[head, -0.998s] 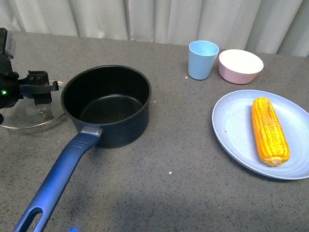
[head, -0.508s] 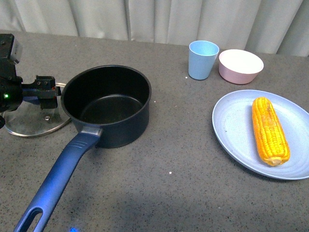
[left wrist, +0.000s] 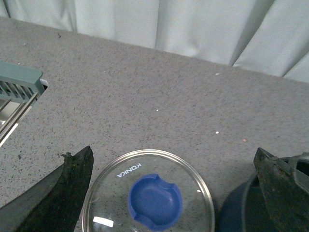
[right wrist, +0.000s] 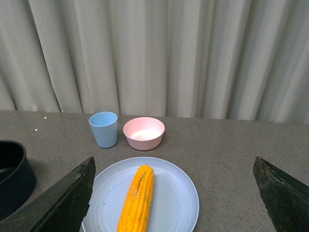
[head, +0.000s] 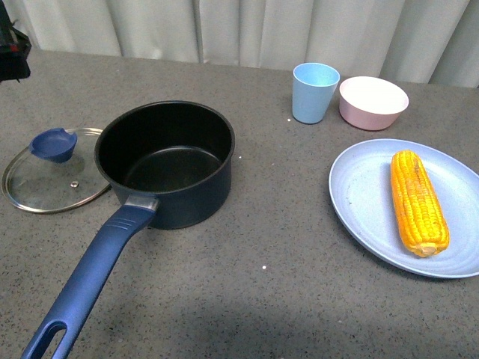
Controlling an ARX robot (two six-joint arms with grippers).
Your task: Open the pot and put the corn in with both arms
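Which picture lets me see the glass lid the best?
The left wrist view: it looks down on the lid, showing its blue knob and clear glass, though one edge is cut off. The front view shows it smaller, with the pot hiding one edge. The right wrist view misses it.

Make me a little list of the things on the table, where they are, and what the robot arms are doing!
Pot: open, empty inside
Lid: flat on table beside pot
Corn: lying on blue plate
Cup and bowl: behind plate, side by side
Left end effector: open, above lid
Right end effector: open, holding nothing
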